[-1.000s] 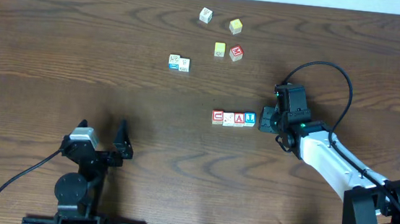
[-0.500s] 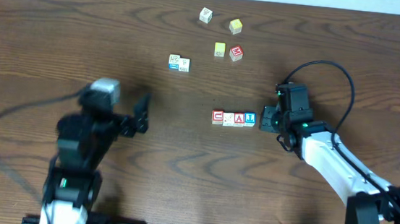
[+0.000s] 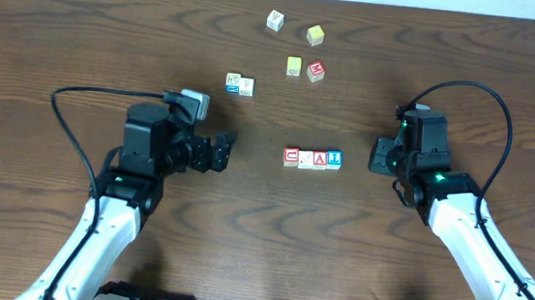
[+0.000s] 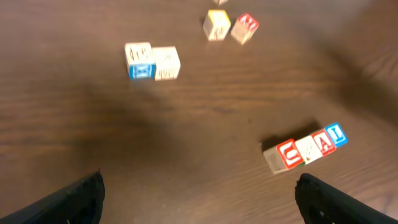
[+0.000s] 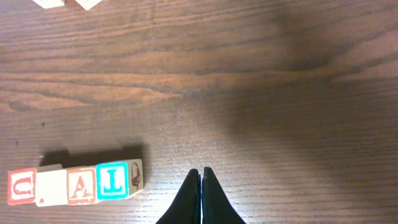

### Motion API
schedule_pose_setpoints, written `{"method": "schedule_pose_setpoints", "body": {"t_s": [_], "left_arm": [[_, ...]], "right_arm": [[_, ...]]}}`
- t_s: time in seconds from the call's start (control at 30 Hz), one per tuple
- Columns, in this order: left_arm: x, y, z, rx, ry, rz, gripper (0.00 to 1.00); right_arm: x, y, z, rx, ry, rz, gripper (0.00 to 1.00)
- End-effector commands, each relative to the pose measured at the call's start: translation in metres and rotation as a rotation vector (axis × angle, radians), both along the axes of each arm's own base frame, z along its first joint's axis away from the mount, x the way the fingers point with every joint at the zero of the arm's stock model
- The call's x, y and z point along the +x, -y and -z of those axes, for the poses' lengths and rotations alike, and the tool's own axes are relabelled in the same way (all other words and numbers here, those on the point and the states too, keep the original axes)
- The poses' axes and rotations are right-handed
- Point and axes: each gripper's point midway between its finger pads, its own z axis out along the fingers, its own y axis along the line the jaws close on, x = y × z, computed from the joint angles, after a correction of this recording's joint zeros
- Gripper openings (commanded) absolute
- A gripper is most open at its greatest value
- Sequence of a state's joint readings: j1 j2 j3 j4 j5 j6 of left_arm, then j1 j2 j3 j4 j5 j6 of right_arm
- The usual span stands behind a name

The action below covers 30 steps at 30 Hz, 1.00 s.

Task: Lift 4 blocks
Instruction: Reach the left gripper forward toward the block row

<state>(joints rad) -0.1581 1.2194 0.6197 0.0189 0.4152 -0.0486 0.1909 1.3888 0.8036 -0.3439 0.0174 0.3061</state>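
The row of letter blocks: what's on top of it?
Nothing. The row of blocks has bare tops showing letters. Their bottom faces, against the table, are hidden.

Painted wooden blocks (image 3: 311, 158), matt wood-grain table (image 3: 64, 35)

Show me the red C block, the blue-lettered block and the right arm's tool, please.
red C block (image 3: 291, 156): overhead view, its top face.
blue-lettered block (image 3: 334, 158): overhead view, its top face.
right tool (image 5: 200, 172): right wrist view, where its shut fingertips meet.
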Motion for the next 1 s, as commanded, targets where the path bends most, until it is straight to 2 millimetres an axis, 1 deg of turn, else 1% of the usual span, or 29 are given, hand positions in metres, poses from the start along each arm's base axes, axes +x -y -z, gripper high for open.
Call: {"method": "schedule_pose_setpoints", "body": {"t_s": [0.0, 0.03, 0.07, 0.1, 0.17, 0.2, 0.23, 0.27, 0.3, 0.33, 0.37, 0.47, 0.67, 0.87, 0.97], "left_arm": [[0.004, 0.006, 0.001, -0.002, 0.006, 0.032, 0.61], [0.006, 0.006, 0.002, -0.002, 0.008, 0.032, 0.36], [0.007, 0.006, 0.001, -0.002, 0.013, 0.032, 0.14], [0.009, 0.006, 0.0, -0.004, 0.02, 0.031, 0.08], [0.009, 0.006, 0.0, -0.004, 0.02, 0.031, 0.08], [0.007, 0.006, 0.002, -0.003, 0.012, 0.031, 0.13], [0.004, 0.006, 0.005, -0.014, -0.017, 0.021, 0.39], [0.001, 0.006, 0.01, -0.022, -0.049, 0.012, 0.51], [-0.005, 0.005, 0.016, -0.028, -0.095, 0.0, 0.47], [-0.008, 0.005, 0.019, -0.022, -0.111, 0.002, 0.25], [-0.009, 0.004, 0.021, -0.014, -0.114, 0.008, 0.08], [-0.003, 0.005, 0.014, -0.02, -0.075, 0.009, 0.07], [0.018, 0.018, -0.018, -0.028, 0.067, 0.014, 0.07], [0.037, 0.035, -0.057, 0.062, 0.163, -0.04, 0.07], [0.043, 0.048, -0.065, 0.106, 0.177, -0.055, 0.07]], "right_arm": [[0.006, 0.002, -0.01, -0.003, 0.027, -0.003, 0.01], [0.006, 0.002, -0.01, 0.001, 0.027, 0.003, 0.01], [0.006, 0.002, -0.011, 0.003, 0.027, 0.004, 0.01], [0.006, 0.002, -0.011, 0.003, 0.027, 0.005, 0.01], [0.006, 0.002, -0.011, 0.004, 0.027, 0.005, 0.01], [0.006, 0.002, -0.011, 0.004, 0.027, 0.006, 0.01], [0.006, 0.002, -0.011, 0.008, 0.026, 0.011, 0.01], [0.006, 0.002, -0.011, 0.01, 0.026, 0.014, 0.01], [0.006, 0.002, -0.011, 0.011, 0.027, 0.014, 0.01], [0.006, 0.002, -0.011, 0.01, 0.027, 0.014, 0.01], [0.006, 0.002, -0.011, 0.01, 0.027, 0.014, 0.01], [0.006, 0.002, -0.011, 0.01, 0.027, 0.014, 0.01], [0.006, 0.002, -0.011, 0.004, 0.029, 0.007, 0.01], [0.007, 0.002, -0.012, -0.004, 0.034, -0.005, 0.01], [0.007, 0.002, -0.011, -0.005, 0.034, -0.005, 0.01]]}}
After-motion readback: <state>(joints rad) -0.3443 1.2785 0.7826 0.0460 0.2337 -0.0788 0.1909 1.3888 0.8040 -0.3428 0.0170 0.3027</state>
